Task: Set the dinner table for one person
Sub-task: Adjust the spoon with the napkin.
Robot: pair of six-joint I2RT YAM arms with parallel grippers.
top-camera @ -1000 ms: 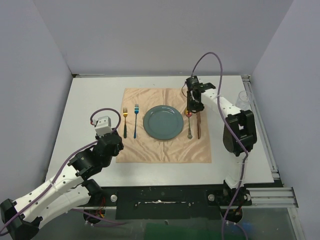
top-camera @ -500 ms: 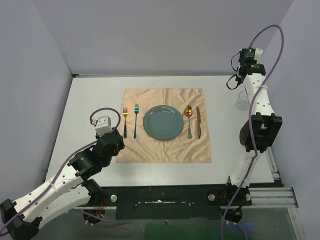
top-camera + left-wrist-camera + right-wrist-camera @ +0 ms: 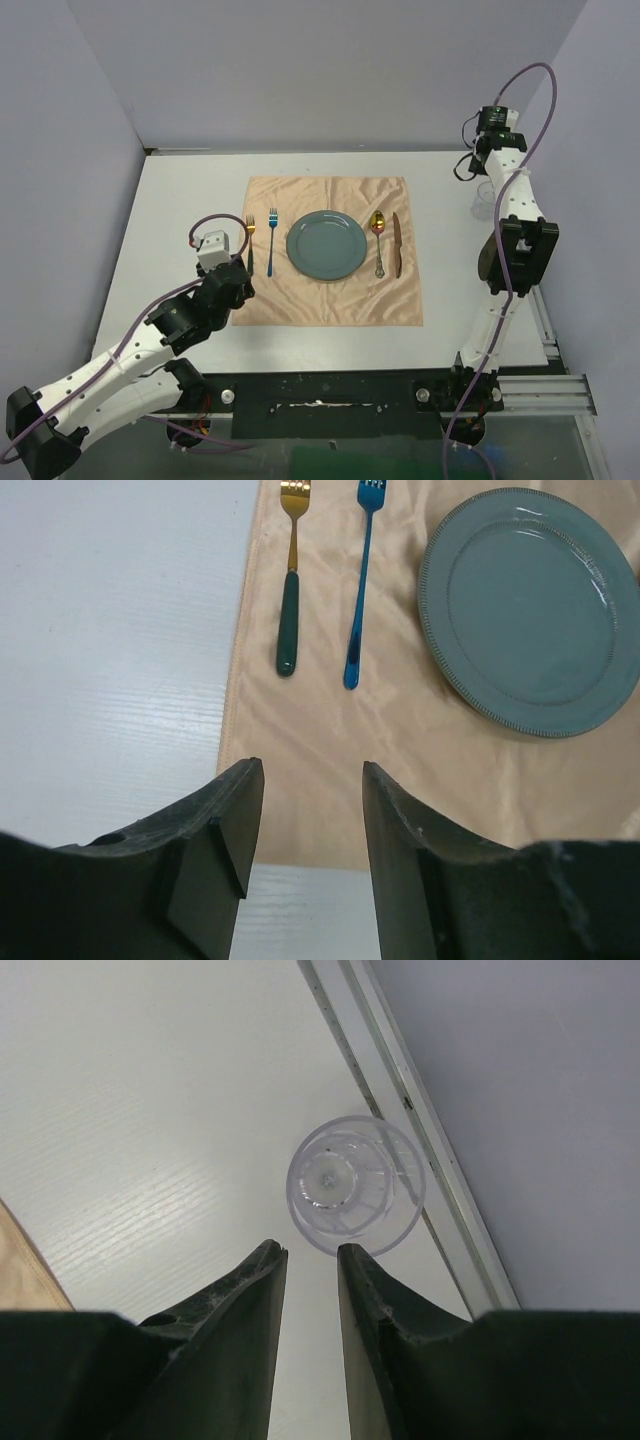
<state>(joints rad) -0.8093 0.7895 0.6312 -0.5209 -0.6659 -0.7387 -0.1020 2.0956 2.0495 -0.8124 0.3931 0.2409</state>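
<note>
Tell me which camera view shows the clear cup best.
The right wrist view: the clear cup sits in the middle, unobstructed. The top external view shows it small, beside the right arm. The left wrist view misses it.

The peach-orange square cloth (image 3: 330,300) is giving off a soft satin sheen and creasing lightly. The round grey-green plate (image 3: 327,245) is looking glazed and smooth, with a beaded rim. The slim blue fork (image 3: 360,590) is gleaming like polished metal. The large white dinner table (image 3: 110,660) is showing a matt, finely grained face. By its right edge, the clear tumbler (image 3: 355,1185) is looking transparent and glossy.
</note>
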